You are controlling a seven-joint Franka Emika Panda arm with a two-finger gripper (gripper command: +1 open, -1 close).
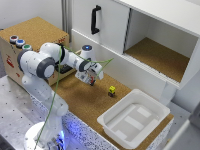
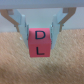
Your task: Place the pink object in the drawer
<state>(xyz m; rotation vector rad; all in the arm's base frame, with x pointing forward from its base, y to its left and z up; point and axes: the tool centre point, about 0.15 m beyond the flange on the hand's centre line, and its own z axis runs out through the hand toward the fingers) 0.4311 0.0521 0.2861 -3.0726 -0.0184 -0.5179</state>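
The pink object [image 2: 41, 46] is a small pink block marked with black letters D and L. My gripper [image 2: 40, 37] is shut on it, with one finger [image 2: 22, 27] on each side. It hangs a little above the cork surface. In the exterior view the gripper [image 1: 90, 78] hovers over the cork mat [image 1: 85, 102], just to the exterior view's right of the cork-topped tan box [image 1: 30, 32] with coloured buttons [image 1: 20, 43]. The pink object [image 1: 92, 81] shows there only as a tiny reddish spot. My arm hides most of the drawer front.
A small yellow-and-black item [image 1: 111, 90] lies on the mat near the gripper. A white plastic tub [image 1: 113, 122] stands at the exterior view's lower right. Behind is a white cabinet with a black vertical door handle [image 1: 95, 20] and an open compartment [image 1: 160, 55].
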